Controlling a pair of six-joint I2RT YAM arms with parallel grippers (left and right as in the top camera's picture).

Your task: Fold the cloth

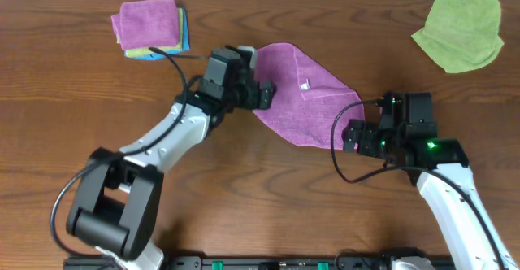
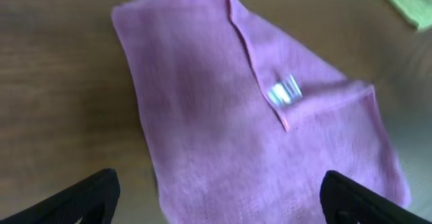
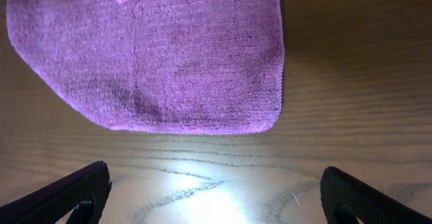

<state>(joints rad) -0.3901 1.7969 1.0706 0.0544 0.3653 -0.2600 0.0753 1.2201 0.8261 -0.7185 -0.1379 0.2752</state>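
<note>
The purple cloth [image 1: 305,95] lies on the table in the middle, folded over once, with a small white tag [image 1: 306,84] on top. It shows in the left wrist view [image 2: 223,116] with the tag [image 2: 283,90], and in the right wrist view [image 3: 162,55]. My left gripper [image 1: 264,93] is open over the cloth's left edge, with the fingers apart and empty [image 2: 219,200]. My right gripper [image 1: 351,136] is open and empty just off the cloth's lower right corner, over bare wood [image 3: 212,197].
A stack of folded cloths with a purple one on top [image 1: 149,24] sits at the back left. A lime-green cloth [image 1: 459,30] lies at the back right, and its corner shows in the left wrist view [image 2: 408,0]. The table is dark wood [image 1: 268,197].
</note>
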